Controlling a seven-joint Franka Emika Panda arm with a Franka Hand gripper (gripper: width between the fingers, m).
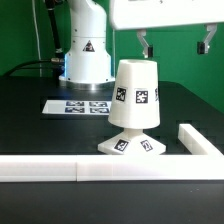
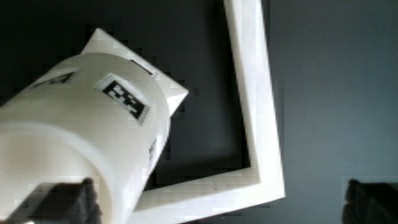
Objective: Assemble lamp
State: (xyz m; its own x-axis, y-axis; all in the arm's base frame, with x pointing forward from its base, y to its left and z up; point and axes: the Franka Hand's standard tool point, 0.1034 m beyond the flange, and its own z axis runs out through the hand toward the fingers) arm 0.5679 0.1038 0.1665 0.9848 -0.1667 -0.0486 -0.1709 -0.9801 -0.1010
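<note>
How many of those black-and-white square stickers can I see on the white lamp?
5 in the exterior view: three on the shade, side by side, and two on the base edge facing the camera. More may be hidden on the far sides.

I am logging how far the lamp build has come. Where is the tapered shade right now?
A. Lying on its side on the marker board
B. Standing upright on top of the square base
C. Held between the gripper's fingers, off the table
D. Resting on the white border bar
B: in the exterior view the shade stands upright over the base, while the gripper hangs above and to the exterior view's right, holding nothing.
</note>
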